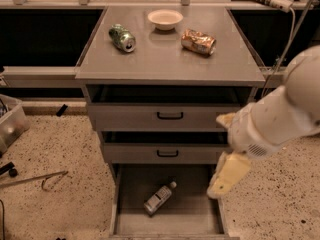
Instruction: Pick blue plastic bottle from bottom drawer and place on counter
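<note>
The blue plastic bottle [159,199] lies on its side on the floor of the open bottom drawer [192,216], cap pointing to the back right. My gripper [226,178] hangs at the end of the white arm over the drawer's right wall. It is to the right of the bottle, above it and apart from it. The counter [170,64] is the grey top above the drawers.
On the counter lie a green soda can [122,37], a white bowl [165,19] and a dented gold can [198,41]. Two upper drawers with black handles [169,116] stand slightly open. A plastic bin [10,124] and a bent wire [40,179] are on the floor at left.
</note>
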You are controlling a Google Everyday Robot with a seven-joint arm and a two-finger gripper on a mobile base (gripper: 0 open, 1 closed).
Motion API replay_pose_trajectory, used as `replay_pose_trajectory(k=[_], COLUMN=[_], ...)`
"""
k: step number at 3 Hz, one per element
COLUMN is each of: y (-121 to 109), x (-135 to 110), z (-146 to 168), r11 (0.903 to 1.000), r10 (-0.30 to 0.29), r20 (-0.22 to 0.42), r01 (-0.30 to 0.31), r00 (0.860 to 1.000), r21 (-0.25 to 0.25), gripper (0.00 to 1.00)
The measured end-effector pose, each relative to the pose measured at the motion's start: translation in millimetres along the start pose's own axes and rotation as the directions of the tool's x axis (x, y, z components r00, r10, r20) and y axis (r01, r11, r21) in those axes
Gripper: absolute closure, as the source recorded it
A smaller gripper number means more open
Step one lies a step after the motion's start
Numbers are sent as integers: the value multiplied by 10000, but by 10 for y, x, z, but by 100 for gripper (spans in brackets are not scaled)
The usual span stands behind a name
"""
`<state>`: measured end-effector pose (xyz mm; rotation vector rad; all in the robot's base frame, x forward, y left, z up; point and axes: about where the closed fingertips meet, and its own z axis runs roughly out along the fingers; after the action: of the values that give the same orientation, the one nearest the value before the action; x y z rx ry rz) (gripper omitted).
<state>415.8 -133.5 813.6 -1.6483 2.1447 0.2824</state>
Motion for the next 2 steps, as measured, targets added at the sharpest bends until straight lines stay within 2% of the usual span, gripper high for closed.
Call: replay_pose_trajectory(k=[1, 2], y=[205, 206], x=[125, 122], z=[1007, 1003], r11=[9957, 9957], r10=[710, 702], r20=[396, 393], r01=[-684, -676], r00=[9967, 9968], r21=[-632, -639], gripper=[0, 0])
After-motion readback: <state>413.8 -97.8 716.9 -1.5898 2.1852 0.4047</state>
